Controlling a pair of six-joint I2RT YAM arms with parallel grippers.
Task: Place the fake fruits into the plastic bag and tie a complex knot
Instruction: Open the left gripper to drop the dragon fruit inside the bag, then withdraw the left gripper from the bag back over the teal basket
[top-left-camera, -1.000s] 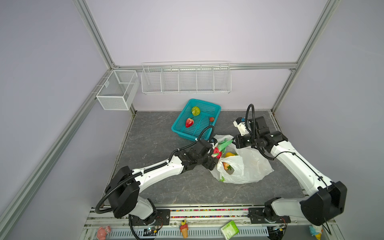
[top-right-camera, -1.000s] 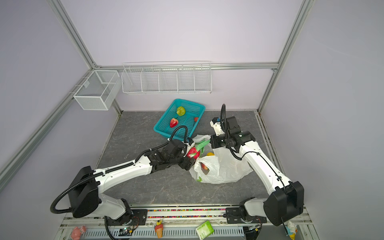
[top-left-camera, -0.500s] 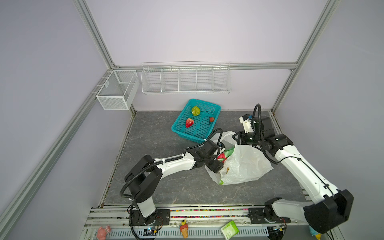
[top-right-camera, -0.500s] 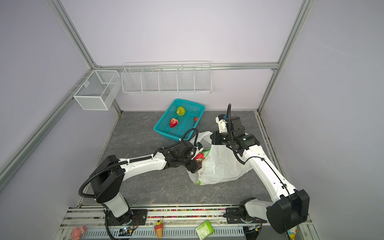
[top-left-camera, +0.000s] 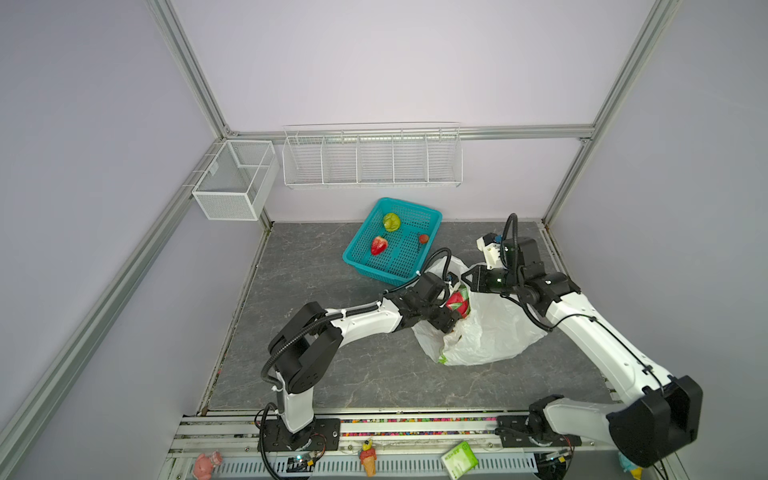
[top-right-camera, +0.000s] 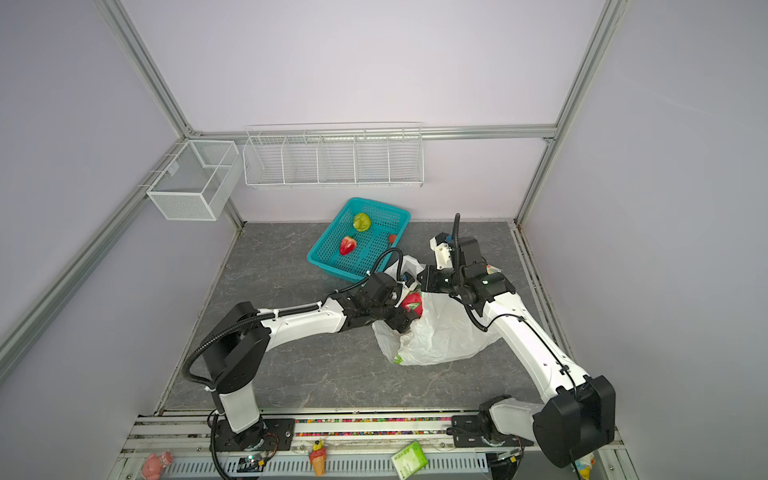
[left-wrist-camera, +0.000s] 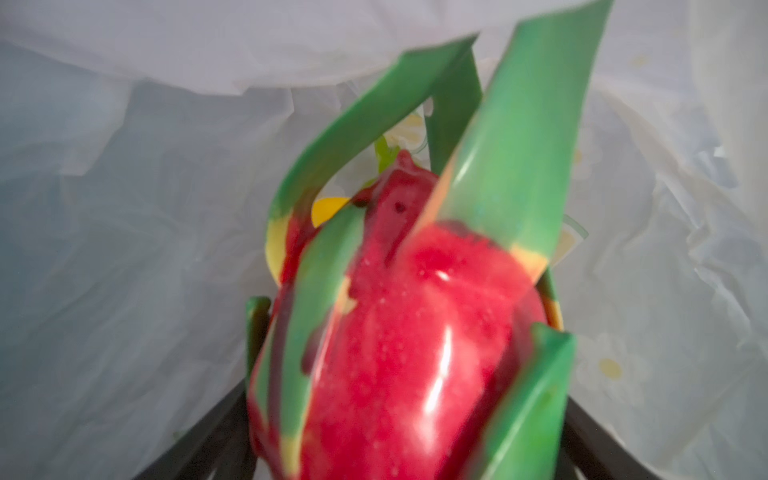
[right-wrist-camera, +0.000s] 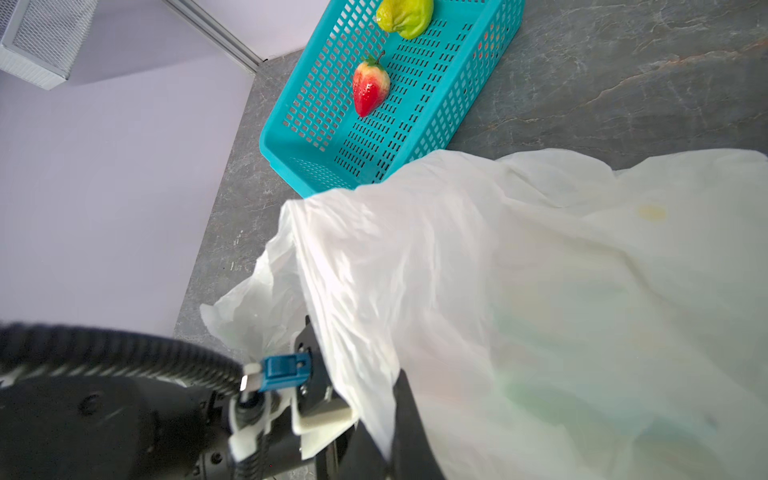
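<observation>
I worked in a robotics lab cell, not a home or a shop. Aluminium frame posts (top-left-camera: 192, 68) held plain lilac wall panels (top-left-camera: 395, 62) around a dark marbled worktop (top-left-camera: 316, 266). My left arm base (top-left-camera: 291, 434) and right arm base (top-left-camera: 536, 432) were bolted to a metal rail (top-left-camera: 415, 431) along the near edge, with a slotted cable duct (top-left-camera: 407, 465) nearer than it. A white wire rack (top-left-camera: 372, 160) hung on the far wall and a mesh box (top-left-camera: 232, 183) on the left one. The goods were props: fake fruits (top-left-camera: 378, 245) in a teal basket (top-left-camera: 360, 230) and a toy ice-cream cone (top-left-camera: 368, 457) on the near ledge.
</observation>
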